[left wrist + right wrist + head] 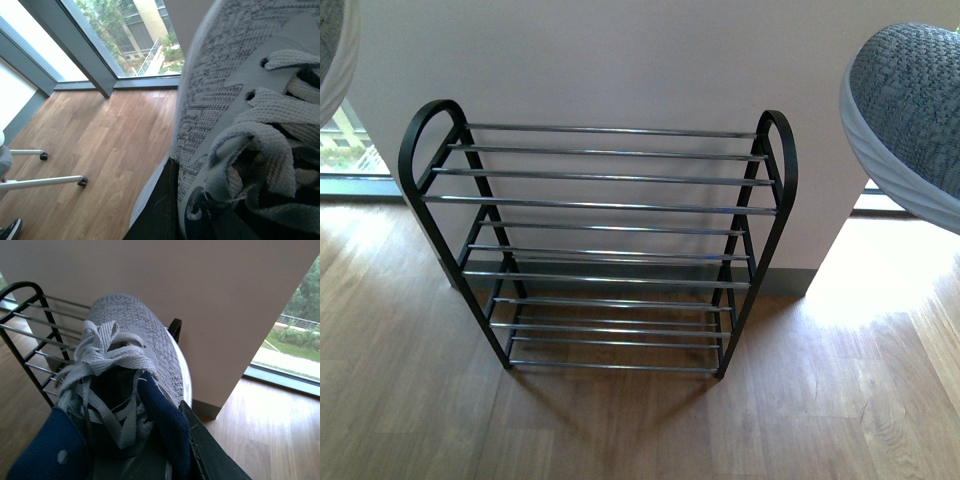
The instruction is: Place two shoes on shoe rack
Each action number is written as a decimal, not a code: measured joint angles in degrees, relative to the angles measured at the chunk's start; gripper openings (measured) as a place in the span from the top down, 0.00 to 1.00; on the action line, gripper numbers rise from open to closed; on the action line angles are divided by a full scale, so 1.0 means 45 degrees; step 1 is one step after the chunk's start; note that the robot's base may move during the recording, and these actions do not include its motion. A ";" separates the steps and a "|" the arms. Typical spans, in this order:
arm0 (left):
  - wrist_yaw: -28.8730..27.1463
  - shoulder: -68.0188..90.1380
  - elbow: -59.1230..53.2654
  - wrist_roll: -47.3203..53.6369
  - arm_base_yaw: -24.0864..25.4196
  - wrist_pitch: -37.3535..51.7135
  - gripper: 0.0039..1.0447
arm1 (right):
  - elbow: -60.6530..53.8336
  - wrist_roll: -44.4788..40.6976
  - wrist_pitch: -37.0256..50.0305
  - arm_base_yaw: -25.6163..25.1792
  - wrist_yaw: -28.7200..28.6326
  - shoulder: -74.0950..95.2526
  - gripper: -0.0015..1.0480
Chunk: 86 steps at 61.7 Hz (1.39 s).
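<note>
Jaws clamped, left on left shoe [215, 90], right on right shoe [131, 322].

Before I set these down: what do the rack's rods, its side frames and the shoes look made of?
Rods: probably chromed metal, given mirror-bright highlights. Side frames: likely black-coated metal, smooth with a satin sheen. Left shoe and right shoe uppers: grey knit fabric, stitch texture plainly visible. Right sole: white, perhaps foam or rubber; unclear which.
</note>
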 joint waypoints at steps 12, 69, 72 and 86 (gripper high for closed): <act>0.0355 0.0000 0.0000 -0.0010 -0.0068 0.0000 0.99 | 0.0000 -0.0005 0.0000 -0.0010 0.0228 -0.0034 0.99; 0.0316 0.0015 -0.0005 0.0029 -0.0073 -0.0005 0.99 | 0.0000 -0.0005 0.0000 -0.0019 0.0301 -0.0029 0.99; 0.0185 0.0015 -0.0005 0.0029 -0.0034 -0.0005 0.99 | 0.0000 -0.0005 0.0000 -0.0015 0.0287 -0.0029 0.99; 0.0495 0.0005 -0.0005 0.0019 -0.0102 0.0000 0.99 | 0.0000 0.0000 0.0000 -0.0010 0.0180 -0.0058 0.99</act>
